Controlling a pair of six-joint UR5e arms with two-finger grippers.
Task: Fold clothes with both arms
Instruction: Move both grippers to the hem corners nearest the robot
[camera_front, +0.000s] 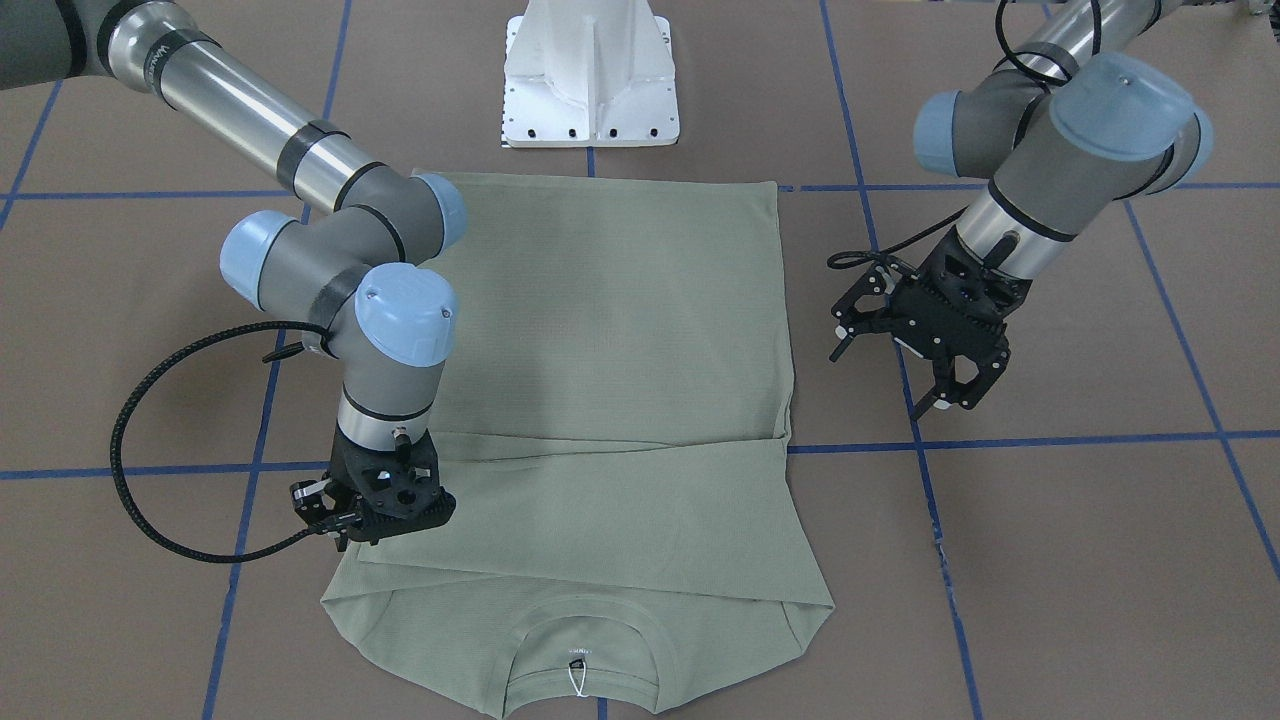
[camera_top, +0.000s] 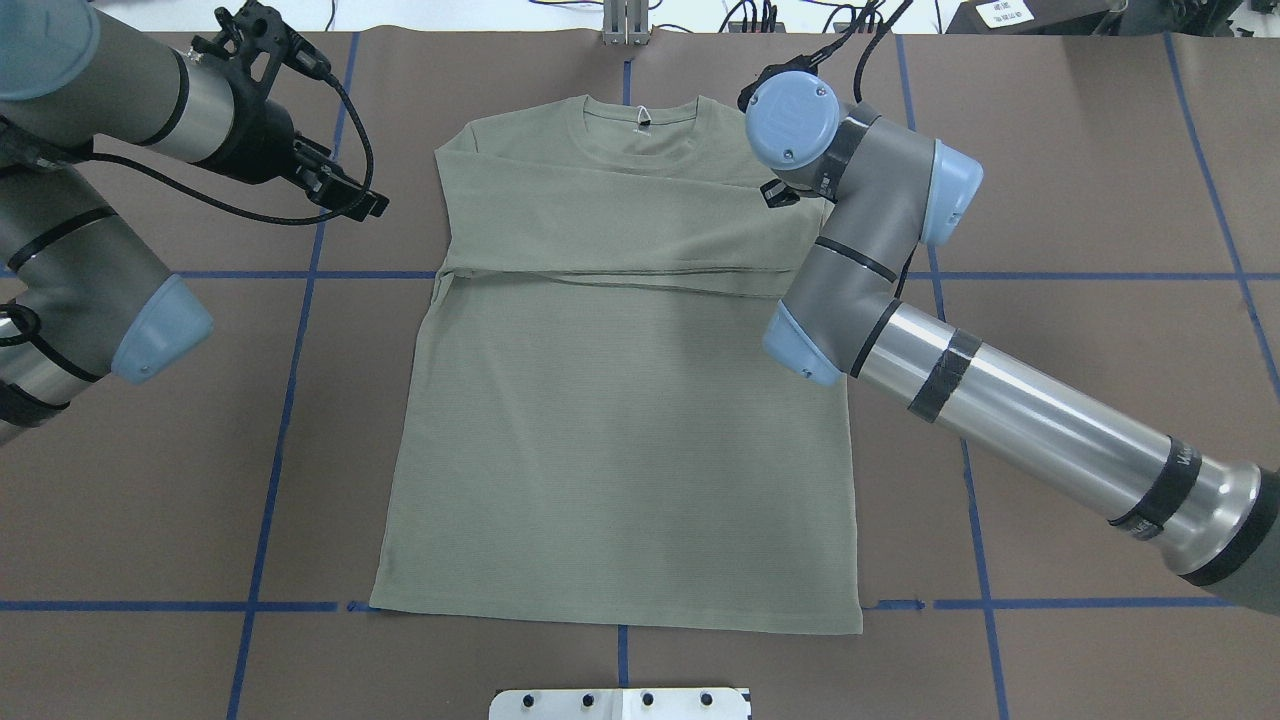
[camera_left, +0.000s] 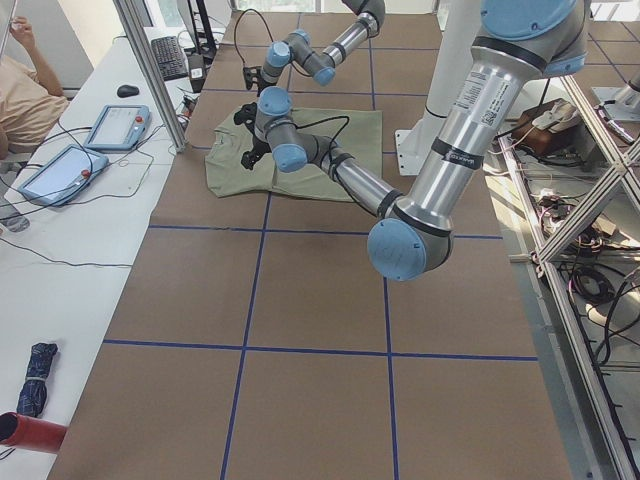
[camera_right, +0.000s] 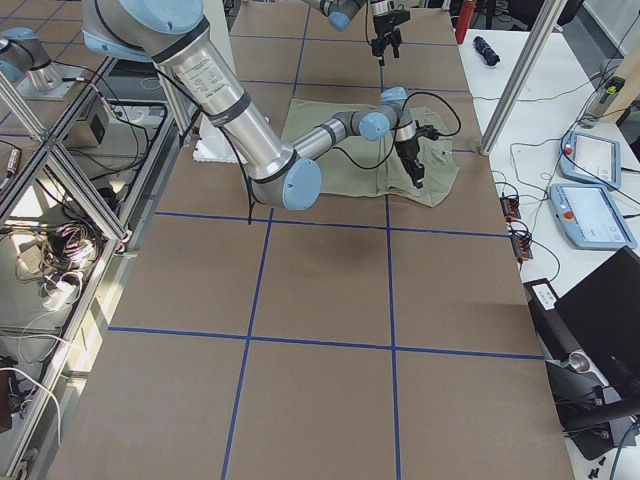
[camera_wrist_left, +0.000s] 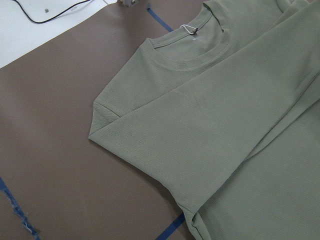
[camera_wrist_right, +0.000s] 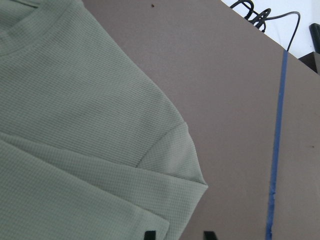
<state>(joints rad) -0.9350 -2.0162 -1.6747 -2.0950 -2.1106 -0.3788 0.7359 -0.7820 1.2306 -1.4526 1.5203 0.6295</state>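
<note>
The sage-green shirt lies flat on the brown table, collar away from the robot, white neck loop showing. Both sleeves are folded across the chest. My right gripper is down at the shirt's shoulder edge. In the right wrist view its fingertips stand apart, one over the sleeve fabric and one over bare table, so it is open and holds nothing. My left gripper hangs open above bare table beside the shirt's other side, clear of the cloth.
The white pedestal base stands just past the shirt's hem. Blue tape lines cross the brown table. A side desk with tablets and a seated person runs along the table's far edge.
</note>
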